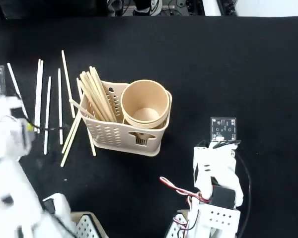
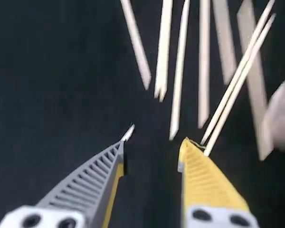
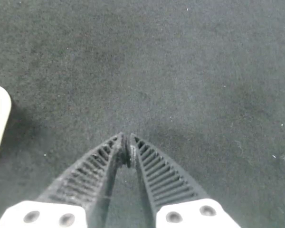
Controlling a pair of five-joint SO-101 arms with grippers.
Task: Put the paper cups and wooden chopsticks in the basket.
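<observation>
From above, the cream basket point(image 1: 114, 136) stands on the black worktop point(image 1: 228, 64) with stacked paper cups point(image 1: 145, 106) inside one end and a bundle of wooden chopsticks point(image 1: 95, 94) slanting out of the other. More loose chopsticks point(image 1: 38, 94) lie on the worktop beside it, and a few lean against its wall. The left arm point(image 1: 10, 139) is over these loose sticks, and the right arm point(image 1: 216, 171) is on the basket's other side, apart from it. At the left wrist, the left hand point(image 2: 154, 141) is partly open and holds nothing, with loose sticks point(image 2: 204, 61) fanned beyond its tips. At the right wrist, the right hand point(image 3: 127, 140) is pinched closed and holds nothing, over bare worktop point(image 3: 180, 57).
</observation>
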